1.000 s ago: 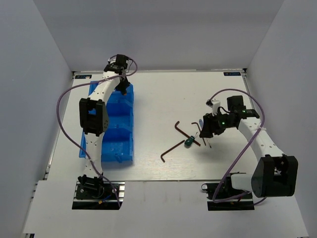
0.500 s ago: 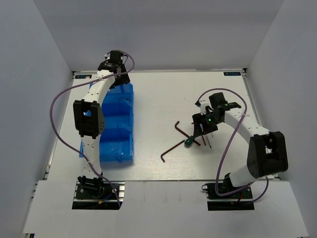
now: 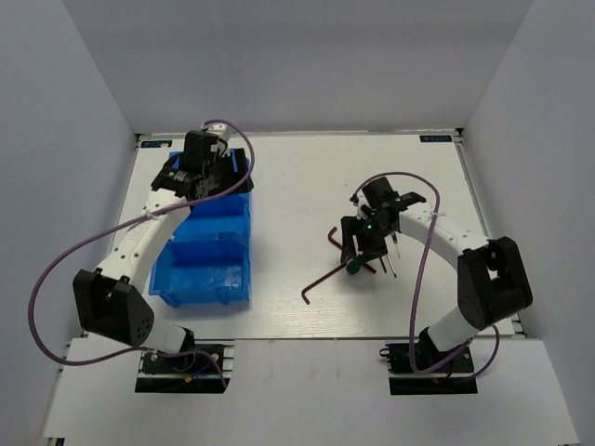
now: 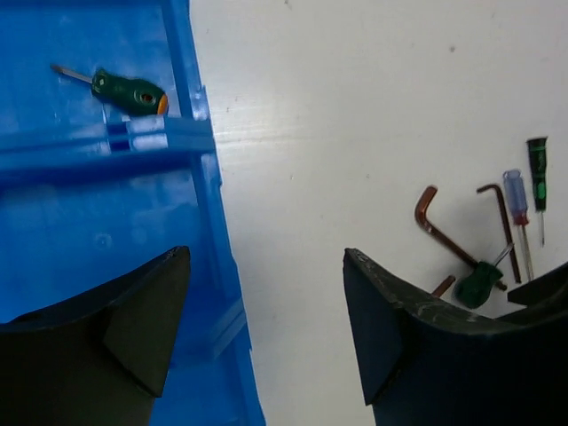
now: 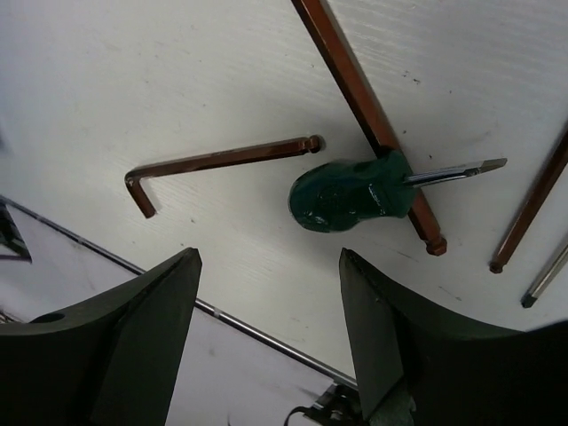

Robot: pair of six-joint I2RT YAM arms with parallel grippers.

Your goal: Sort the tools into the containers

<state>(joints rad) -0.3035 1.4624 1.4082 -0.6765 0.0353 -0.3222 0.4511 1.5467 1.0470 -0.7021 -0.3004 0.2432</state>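
Observation:
The blue containers point(image 3: 212, 271) point(image 4: 84, 204) stand at the table's left, with one green-handled screwdriver point(image 4: 130, 91) lying in a far compartment. My left gripper point(image 3: 203, 178) point(image 4: 266, 266) hangs open and empty over the bin's right wall. The other tools lie mid-table: a stubby green screwdriver point(image 5: 352, 195) point(image 3: 354, 266) across a long hex key point(image 5: 366, 111), a second hex key point(image 5: 222, 162) point(image 3: 322, 281) beside it, and thin precision screwdrivers point(image 4: 517, 200) point(image 3: 392, 255). My right gripper point(image 3: 359, 243) point(image 5: 269, 259) stands open just above the table, just short of the stubby screwdriver, touching nothing.
Purple cables point(image 3: 65, 269) loop from both arms. The table's near edge with its metal strip point(image 5: 222, 315) runs close below the right gripper. Grey walls enclose the table on three sides.
The left arm has pulled back from the bin's far end to over its right wall, and its jaws have opened. The right gripper has moved left over the stubby screwdriver and opened wider.

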